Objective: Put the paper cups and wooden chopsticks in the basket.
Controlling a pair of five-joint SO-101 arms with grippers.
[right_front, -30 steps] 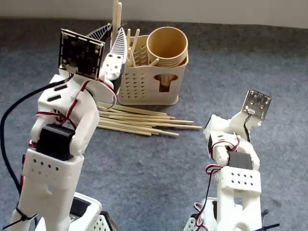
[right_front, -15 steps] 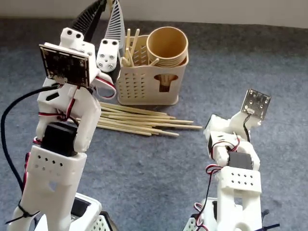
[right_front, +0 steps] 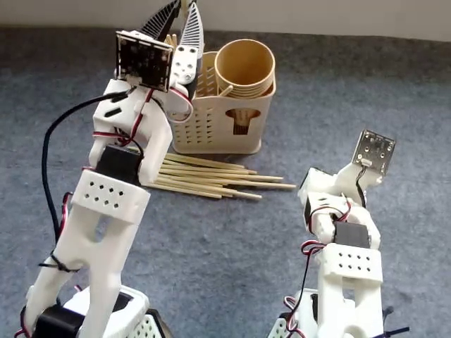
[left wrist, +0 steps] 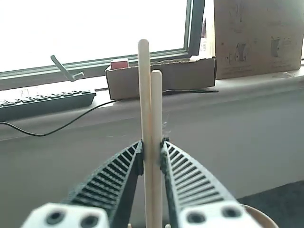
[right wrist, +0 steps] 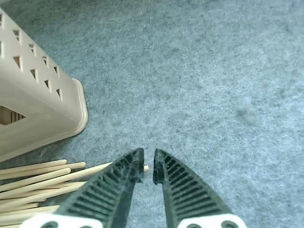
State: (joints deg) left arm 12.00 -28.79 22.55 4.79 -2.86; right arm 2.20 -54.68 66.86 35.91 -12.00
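Note:
My left gripper (right_front: 180, 13) is raised above the left end of the beige basket (right_front: 218, 123), shut on two wooden chopsticks (left wrist: 150, 95) that stand upright between its fingers (left wrist: 121, 171). Stacked paper cups (right_front: 244, 65) sit in the basket's right compartment. Several more chopsticks (right_front: 211, 179) lie in a loose pile on the carpet in front of the basket. My right gripper (right wrist: 148, 167) hangs low over the carpet just past the tips of that pile (right wrist: 42, 178), fingers nearly touching and holding nothing. The basket's corner (right wrist: 42, 104) is close by it.
Grey carpet (right_front: 366, 91) covers the whole work area, with free room right of the basket. A pale wall runs along the far edge. The right arm's body (right_front: 342, 239) stands at the front right, the left arm's body (right_front: 106, 211) at the front left.
The left arm swung out to the left with the chopsticks, then back right, and now holds them nearer the basket. The right arm has kept still.

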